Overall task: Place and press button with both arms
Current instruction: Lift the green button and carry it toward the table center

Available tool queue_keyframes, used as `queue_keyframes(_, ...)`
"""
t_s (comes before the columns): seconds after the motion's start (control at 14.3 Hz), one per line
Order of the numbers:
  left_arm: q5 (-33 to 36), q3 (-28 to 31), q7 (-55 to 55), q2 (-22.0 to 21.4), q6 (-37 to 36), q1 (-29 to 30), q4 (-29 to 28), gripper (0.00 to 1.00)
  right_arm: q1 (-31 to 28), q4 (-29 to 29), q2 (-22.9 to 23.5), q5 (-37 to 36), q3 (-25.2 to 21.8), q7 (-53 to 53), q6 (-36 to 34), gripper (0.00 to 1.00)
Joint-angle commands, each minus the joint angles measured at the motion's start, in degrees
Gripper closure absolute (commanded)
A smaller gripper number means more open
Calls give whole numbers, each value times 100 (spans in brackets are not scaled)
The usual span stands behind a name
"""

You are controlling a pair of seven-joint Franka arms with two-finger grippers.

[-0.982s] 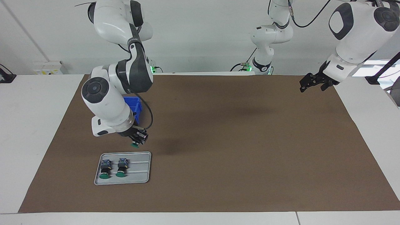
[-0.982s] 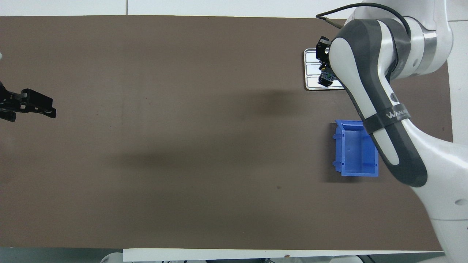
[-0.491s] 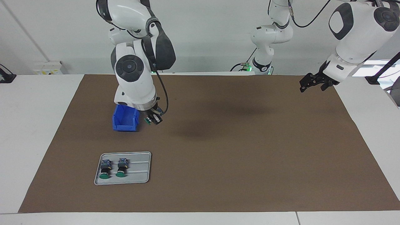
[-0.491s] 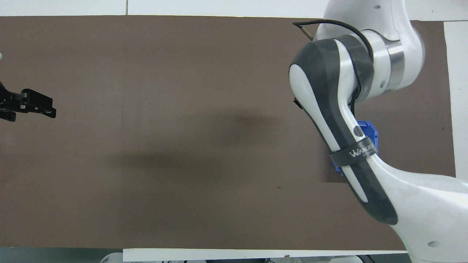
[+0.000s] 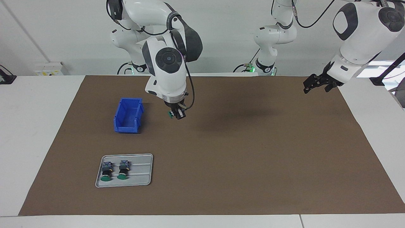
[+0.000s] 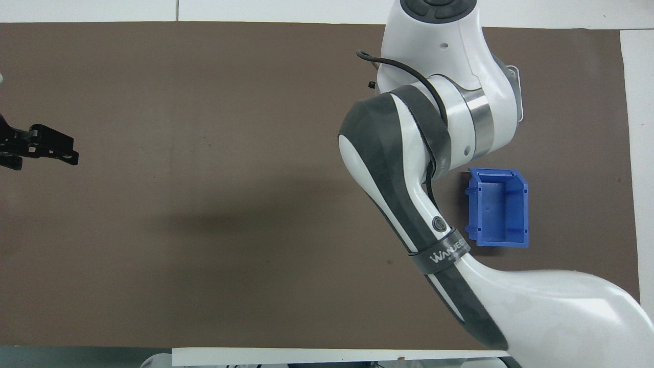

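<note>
Facing view
Right gripper (image 5: pixel 177 114): raised over bare brown mat (image 5: pixel 240 164), off the 3 o'clock side of the blue bin (image 5: pixel 128 115); fingers pressed onto the button (image 5: pixel 171 115).
Button: pinched in the right gripper, its green cap showing at the 9 o'clock edge of the fingers, clear of the mat.
Right arm (image 5: pixel 166 68): comes down from 12 o'clock, wrist pointing toward the mat.
Blue bin: open-topped, standing on the mat toward the right arm's end, nearer to the robots than the grey tray (image 5: pixel 144 172).
Grey tray: at about 6 o'clock from the bin, flat on the mat, well apart from it.
Two spare buttons (image 5: pixel 114 170): lying side by side in the tray, green caps toward 6 o'clock, blue-grey blocks toward 12 o'clock.
Left gripper (image 5: pixel 313 85): waits over the mat's edge at the left arm's end, at 2 o'clock in the frame; fingers spread apart, holding nothing.

Overhead view
Right arm (image 6: pixel 409 168): sweeps from 5 o'clock up to 1 o'clock, hiding its own gripper and the held button.
Blue bin (image 6: pixel 498 207): at 3 o'clock, just beside the forearm, inside bare.
Grey tray (image 6: pixel 517 97): only a sliver of rim shows past the wrist at 2 o'clock.
Left gripper (image 6: pixel 59 151): at 9 o'clock, over the mat (image 6: pixel 204 153), fingers spread.
</note>
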Motion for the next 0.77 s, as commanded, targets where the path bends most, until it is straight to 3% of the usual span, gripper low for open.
queue_keyframes(0.0, 19, -15, 52, -116, 80, 37, -128, 0, 334, -134, -95, 137, -102, 632, 109, 97)
queue_keyframes(0.35, 19, -15, 52, -116, 80, 37, -128, 0, 774, -414, -192, 303, -93, 1293, 414, 97)
queue_keyframes(0.7, 19, -15, 43, -116, 71, 28, -128, 0, 792, -2047, -832, 348, 126, 1311, 1776, 97)
